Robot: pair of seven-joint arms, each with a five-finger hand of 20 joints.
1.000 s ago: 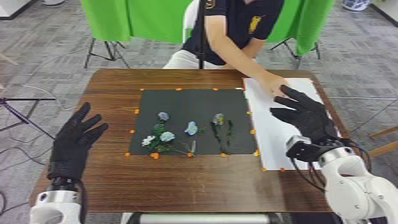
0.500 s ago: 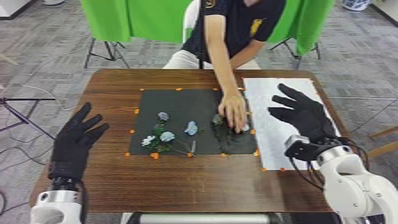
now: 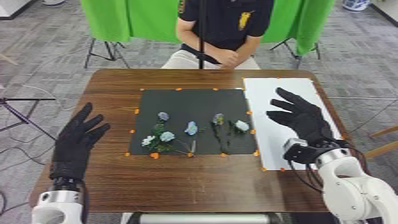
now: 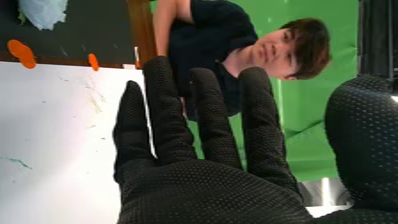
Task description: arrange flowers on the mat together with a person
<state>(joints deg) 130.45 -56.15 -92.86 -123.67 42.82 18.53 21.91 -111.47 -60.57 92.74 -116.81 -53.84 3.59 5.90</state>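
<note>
My right hand [image 3: 305,116] is held over the white sheet [image 3: 282,142], right of the dark mat [image 3: 182,102], fingers straight and holding nothing. The right wrist view has the same hand [image 4: 200,192] with its fingers spread. Off the mat's left side, my left hand [image 3: 76,137] is open above the table. On the mat lie white flowers with green leaves [image 3: 166,136], a small bluish flower [image 3: 163,116], a pale blue flower [image 3: 191,128], a purplish flower [image 3: 218,119] and, at the right, a white flower [image 3: 241,125]. The person's hands [image 3: 224,56] are together beyond the table's far edge.
The brown table [image 3: 169,185] runs around the mat and sheet. Orange markers [image 3: 155,156] line their edges. Behind the table are a green cloth [image 3: 129,20] and a thin dark pole in front of the person.
The person's hand, first over the white sheet, then on the mat's right part, has drawn back from the table. A white flower now shows where that hand was. My hands have stayed nearly still.
</note>
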